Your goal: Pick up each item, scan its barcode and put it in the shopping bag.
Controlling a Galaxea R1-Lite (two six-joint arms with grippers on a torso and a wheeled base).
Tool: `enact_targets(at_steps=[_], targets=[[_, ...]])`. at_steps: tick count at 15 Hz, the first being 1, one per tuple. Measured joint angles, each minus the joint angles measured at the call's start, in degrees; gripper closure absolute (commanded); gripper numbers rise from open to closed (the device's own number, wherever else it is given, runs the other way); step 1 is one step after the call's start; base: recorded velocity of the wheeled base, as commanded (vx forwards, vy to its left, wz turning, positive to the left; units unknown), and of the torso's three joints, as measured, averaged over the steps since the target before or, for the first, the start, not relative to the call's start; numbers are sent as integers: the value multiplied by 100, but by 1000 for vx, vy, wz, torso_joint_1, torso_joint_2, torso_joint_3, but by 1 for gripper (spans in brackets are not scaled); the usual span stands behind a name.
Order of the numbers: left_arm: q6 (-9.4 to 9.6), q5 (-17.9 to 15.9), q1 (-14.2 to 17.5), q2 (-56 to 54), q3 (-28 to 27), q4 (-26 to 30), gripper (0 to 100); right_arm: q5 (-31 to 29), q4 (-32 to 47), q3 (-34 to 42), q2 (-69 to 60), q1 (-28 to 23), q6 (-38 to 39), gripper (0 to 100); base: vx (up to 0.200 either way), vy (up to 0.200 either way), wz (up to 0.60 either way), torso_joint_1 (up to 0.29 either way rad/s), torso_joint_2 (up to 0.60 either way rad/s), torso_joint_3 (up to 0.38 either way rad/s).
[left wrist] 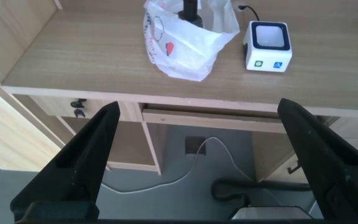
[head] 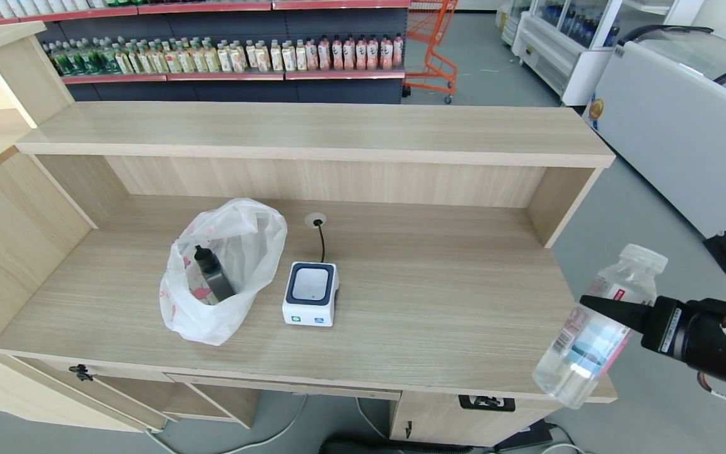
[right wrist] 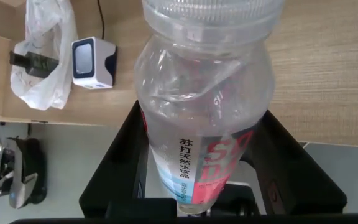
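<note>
- Head view puts the water bottle in the right gripper, off the right end of the counter near its front corner; the fingers are clamped across its labelled middle.
- The bottle's long axis is tilted, cap up and away from the robot, base low and towards the counter edge. A barcode-like patch shows on the label, on the side towards the counter.
- The scanner sits well apart to the robot's left of the bottle, its window facing up, just beside the shopping bag. The bag stands open with a dark bottle already inside.
- The coming move likely turns on this: the right arm must carry the bottle leftwards over the counter and roll it so the barcode faces down at the window.
- The left gripper hangs in front of the counter and above its level, fingers spread apart and empty; the right arm is the one placed to act.
</note>
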Motion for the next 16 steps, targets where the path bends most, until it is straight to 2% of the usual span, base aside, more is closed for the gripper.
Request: enact_targets(at_steps=[2, 8, 16], targets=[[-4, 0, 0, 0, 0, 0, 0, 16, -2, -24, -26, -13, 0, 100, 0, 0, 0, 0, 0, 0], [0, -2, 7, 0, 0, 0, 0, 30, 5, -30, -98, -21, 334, 100, 0, 200, 0, 0, 0, 2], [18, 0, 5, -2, 0, 0, 0, 27, 6, 4, -124, -74, 372, 100, 0, 200, 0, 5, 4, 5]])
